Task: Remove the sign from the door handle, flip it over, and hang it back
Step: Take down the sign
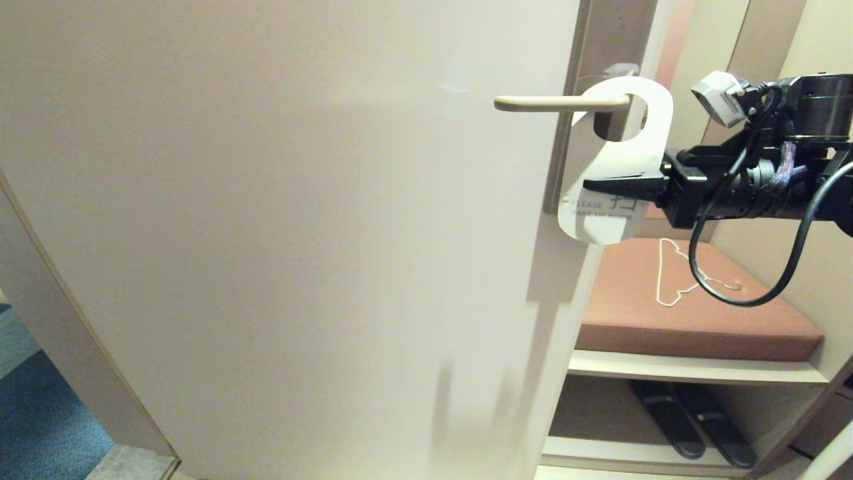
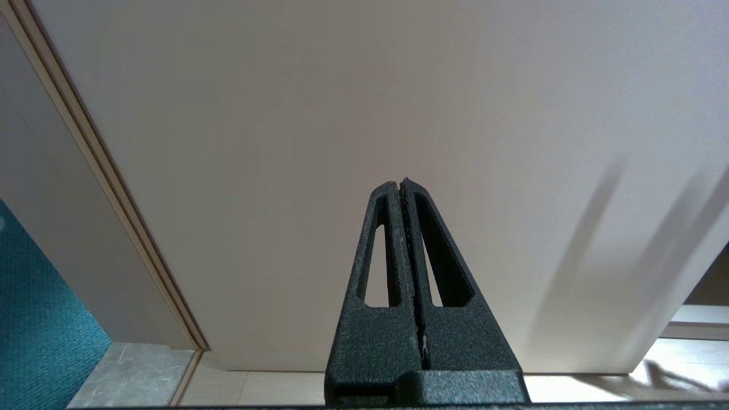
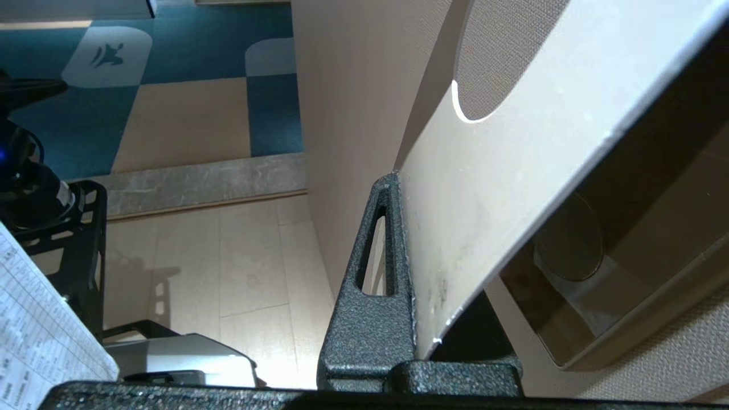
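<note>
- My right gripper (image 1: 603, 184) reached in level from the right and was clamped shut on the lower half of the sign (image 1: 623, 150), gripping just above the printed lines.
- The sign showed its white "MAKE UP ROOM" face to my head camera. Its hole sat round the pivot end of the door handle (image 1: 563, 103), by the brownish-grey plate (image 1: 603, 47).
- The handle's long axis ran level, from the pivot out to a free tip on the left. The sign's long axis hung down from it and leaned, top right to bottom left, with the lower end standing off the door (image 1: 280, 220).
- In my right wrist view the card (image 3: 512, 171) lay flat against one finger (image 3: 379, 273), its hole's edge visible further up.
- I judged that any move along the handle turned on this: the card could only pass on or off over the free tip, so its hole had to stay in line with the lever.
- My left gripper (image 2: 403, 185) was closed on nothing, parked low and facing the door, far from the sign; the right arm was plainly the nearer.
</note>
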